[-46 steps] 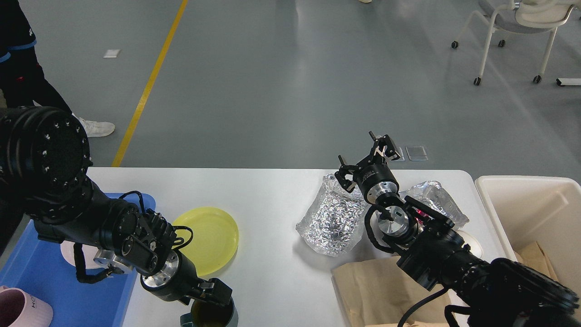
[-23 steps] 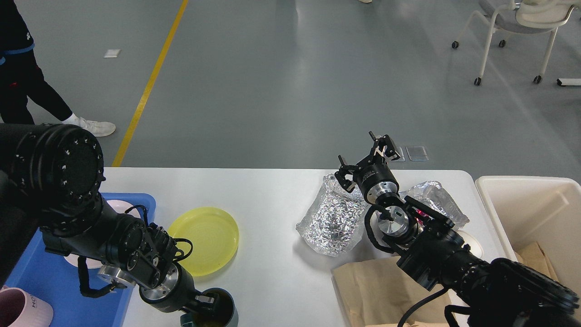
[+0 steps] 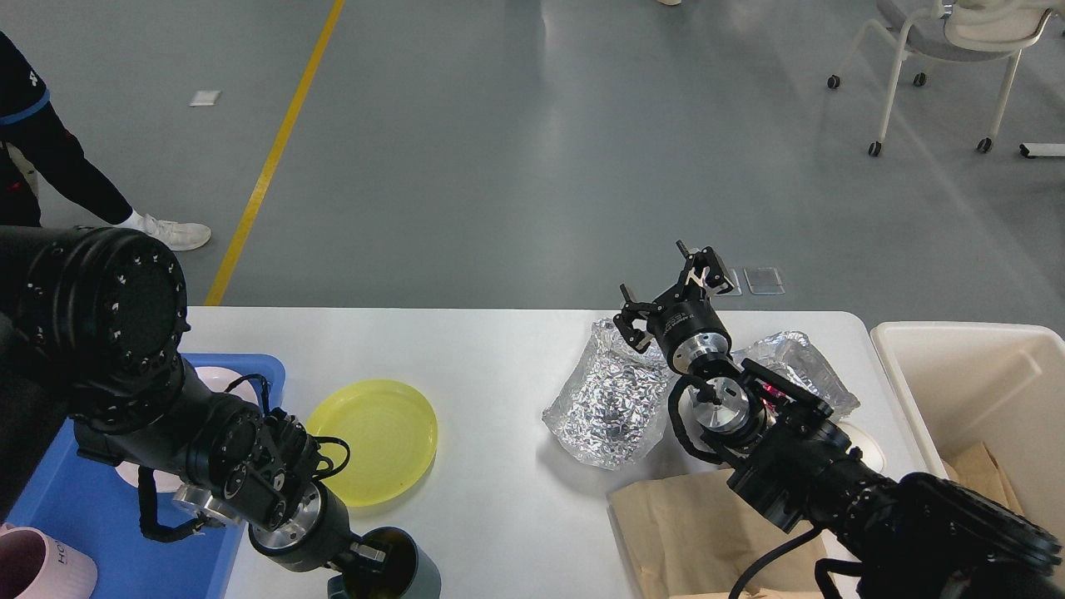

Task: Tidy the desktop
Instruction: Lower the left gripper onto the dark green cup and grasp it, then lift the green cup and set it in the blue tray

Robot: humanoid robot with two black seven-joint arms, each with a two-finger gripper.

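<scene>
Since a second ago your left arm has come down slightly, and the dark teal cup has hardly moved, still sitting beside the plate. Your left gripper is at that cup's rim, one finger dipping inside the glossy round mouth, but it is seen end-on and dark, so you cannot tell how its jaws stand. Your right arm has not moved: the right gripper hangs above the far edge of the desktop with its jaws spread wide and nothing between them.

That desktop, smooth matte white with rounded corners, fills the lower half of your view. On it lies a translucent yellow plate, round with a shallow rim. To the right sit two crinkled silver foil bags, shiny and puffed, and a flat brown paper bag near the front edge. A blue plastic tray at the left holds a matte pink mug. A cream-white bin stands at the right.
</scene>
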